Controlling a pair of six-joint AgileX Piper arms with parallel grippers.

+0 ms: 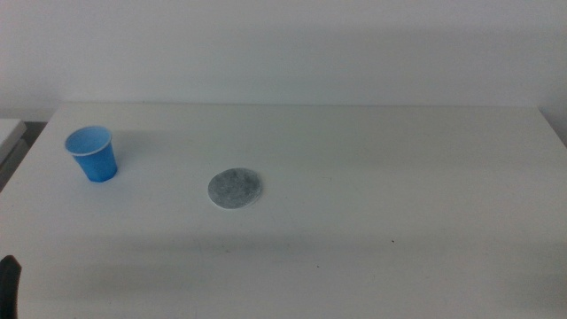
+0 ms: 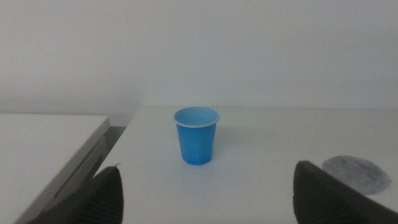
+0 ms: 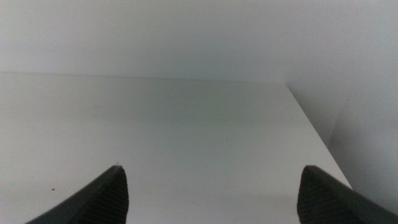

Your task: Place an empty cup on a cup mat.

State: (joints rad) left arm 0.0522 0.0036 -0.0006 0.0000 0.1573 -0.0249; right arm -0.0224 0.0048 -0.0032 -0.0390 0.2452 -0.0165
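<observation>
Both tools wait near, spread wide: left tool point(image 2: 205, 199), right tool point(image 3: 211, 199). Mat point(image 1: 236, 189) lies mid-bench point(image 1: 399, 177); cup point(image 1: 92, 153) stands upright, far left, well apart from it.

On my feeds I count one cup point(image 1: 92, 153), blue, and one cup mat point(image 1: 236, 189), grey and round. One white table point(image 1: 372, 195) carries both. Two grippers are in view: the left gripper point(image 2: 208, 193) and the right gripper point(image 3: 211, 193), each showing two dark jaws spread wide apart, four jaws in all.
</observation>
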